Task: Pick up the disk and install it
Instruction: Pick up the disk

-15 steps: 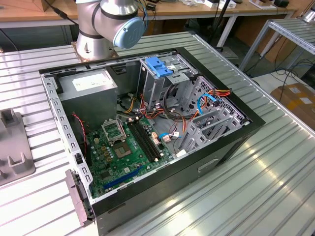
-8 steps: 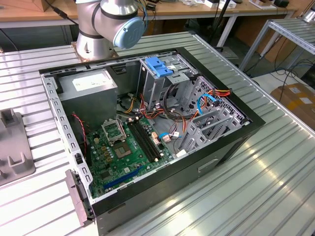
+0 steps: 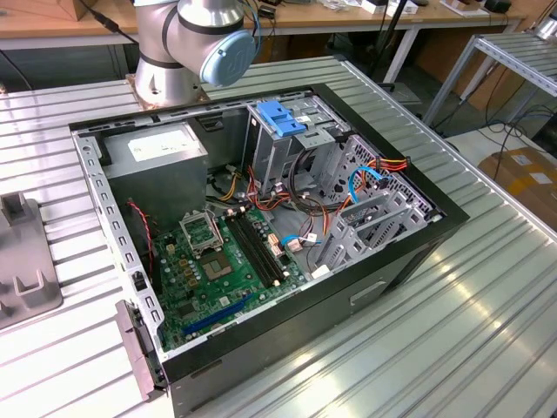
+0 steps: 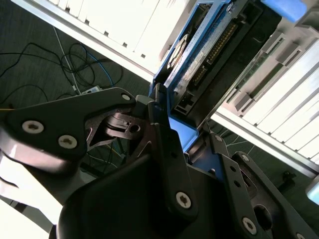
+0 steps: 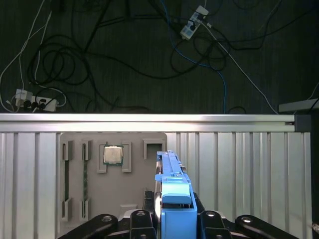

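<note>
My jaws are clamped on the disk, which I hold edge-on.
My gripper (image 5: 174, 215) pinches the disk (image 5: 172, 181) by its blue rails over the ribbed table (image 5: 239, 164). Behind it lies a grey tray (image 5: 134, 191) holding a chip (image 5: 113, 155), and farther off are cables (image 5: 99, 64) on the dark floor.

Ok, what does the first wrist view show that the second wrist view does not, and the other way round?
First wrist view: a grey tray on the ribbed table, with a square chip in one recess, and the disk edge-on. Second wrist view: the disk's flat face with its row of connector pins. Both: the gripper shut on the disk, the table, and loose cables on the dark floor.
</note>
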Action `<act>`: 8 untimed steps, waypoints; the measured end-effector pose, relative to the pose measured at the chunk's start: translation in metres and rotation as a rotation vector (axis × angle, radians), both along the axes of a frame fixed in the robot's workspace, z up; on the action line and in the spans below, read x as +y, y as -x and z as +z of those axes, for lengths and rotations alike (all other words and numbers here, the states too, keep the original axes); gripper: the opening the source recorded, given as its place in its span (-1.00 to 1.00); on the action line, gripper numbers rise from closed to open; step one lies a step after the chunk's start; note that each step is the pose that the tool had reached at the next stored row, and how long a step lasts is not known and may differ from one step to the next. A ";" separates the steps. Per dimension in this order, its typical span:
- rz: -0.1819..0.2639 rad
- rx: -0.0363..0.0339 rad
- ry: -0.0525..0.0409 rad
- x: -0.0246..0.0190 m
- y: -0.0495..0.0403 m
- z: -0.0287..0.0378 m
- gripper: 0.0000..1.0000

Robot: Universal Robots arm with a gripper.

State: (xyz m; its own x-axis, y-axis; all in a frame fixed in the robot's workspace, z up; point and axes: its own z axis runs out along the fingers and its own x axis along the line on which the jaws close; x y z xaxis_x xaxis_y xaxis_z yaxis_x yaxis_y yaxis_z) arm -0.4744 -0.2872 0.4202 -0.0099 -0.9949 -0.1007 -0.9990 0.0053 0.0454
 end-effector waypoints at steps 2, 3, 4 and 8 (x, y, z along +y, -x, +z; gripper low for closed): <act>0.000 0.0000 0.0000 0.0000 0.0000 0.0006 -0.26; 0.000 0.0000 0.0000 0.0000 0.0000 0.0010 -0.26; 0.000 0.0000 0.0000 0.0000 0.0000 0.0013 -0.26; 0.000 0.0000 0.0000 0.0000 0.0000 0.0025 -0.26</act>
State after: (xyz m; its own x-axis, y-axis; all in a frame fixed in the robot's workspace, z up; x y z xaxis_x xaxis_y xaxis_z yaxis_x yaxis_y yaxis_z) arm -0.4744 -0.2872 0.4227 -0.0099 -0.9949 -0.1007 -0.9990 0.0054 0.0454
